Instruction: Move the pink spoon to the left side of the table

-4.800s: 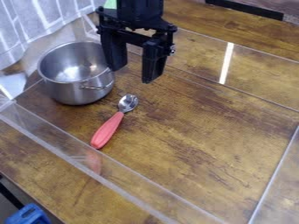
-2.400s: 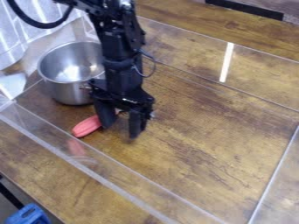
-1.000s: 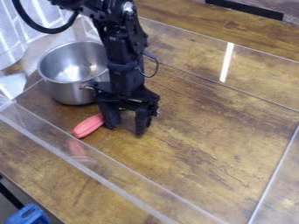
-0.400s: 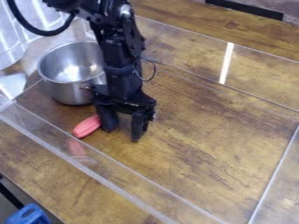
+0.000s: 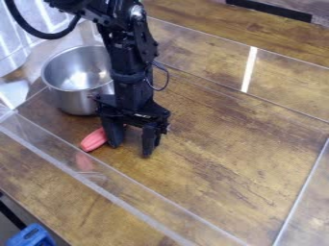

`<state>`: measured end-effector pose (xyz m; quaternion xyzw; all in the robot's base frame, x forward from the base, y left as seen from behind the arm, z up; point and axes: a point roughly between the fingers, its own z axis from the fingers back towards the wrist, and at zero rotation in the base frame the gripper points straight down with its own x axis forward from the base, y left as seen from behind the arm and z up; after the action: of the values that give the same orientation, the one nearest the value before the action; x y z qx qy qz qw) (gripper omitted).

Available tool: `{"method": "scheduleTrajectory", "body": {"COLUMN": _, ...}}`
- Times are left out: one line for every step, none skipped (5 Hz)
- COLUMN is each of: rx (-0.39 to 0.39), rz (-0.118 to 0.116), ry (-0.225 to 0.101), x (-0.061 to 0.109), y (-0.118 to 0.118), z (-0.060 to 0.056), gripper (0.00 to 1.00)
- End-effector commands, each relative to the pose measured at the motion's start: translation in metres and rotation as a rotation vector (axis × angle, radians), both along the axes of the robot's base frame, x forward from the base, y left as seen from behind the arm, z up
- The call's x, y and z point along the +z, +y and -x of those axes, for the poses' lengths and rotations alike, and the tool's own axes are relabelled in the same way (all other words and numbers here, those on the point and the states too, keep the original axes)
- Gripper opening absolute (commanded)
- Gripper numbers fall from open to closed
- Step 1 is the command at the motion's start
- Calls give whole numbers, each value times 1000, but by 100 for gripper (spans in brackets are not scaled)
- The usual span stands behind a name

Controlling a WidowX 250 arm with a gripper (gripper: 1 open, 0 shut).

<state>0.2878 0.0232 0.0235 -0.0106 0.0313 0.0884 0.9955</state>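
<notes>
The pink spoon (image 5: 92,141) lies on the dark wood table (image 5: 232,144), just in front of the steel pot. Only its salmon-pink handle shows; the metal bowl end is hidden behind my gripper. My gripper (image 5: 131,140) points straight down at the tabletop, right beside the spoon's right end. Its two black fingers (image 5: 149,142) stand apart, so it looks open. The handle sticks out to the left past the left finger. I cannot tell whether a finger touches the spoon.
A round steel pot (image 5: 75,77) stands at the back left, close behind the arm. Clear acrylic walls (image 5: 154,207) border the table at the front, left and right. A white cloth (image 5: 52,24) hangs at the far left.
The gripper has crept slightly down and left over the last second. The spoon handle stays at almost the same place. Several seconds ago the spoon lay further right, with the gripper above it.
</notes>
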Motion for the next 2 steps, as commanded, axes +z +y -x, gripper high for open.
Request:
{"method": "scheduleTrajectory", "body": {"rx": 31, "rz": -14, "ry": -90, "x": 27, "y": 6, "z": -6, "gripper": 0}}
{"method": "scheduleTrajectory", "body": {"rx": 48, "rz": -18, "ry": -90, "x": 27, "y": 8, "z": -2, "gripper": 0}}
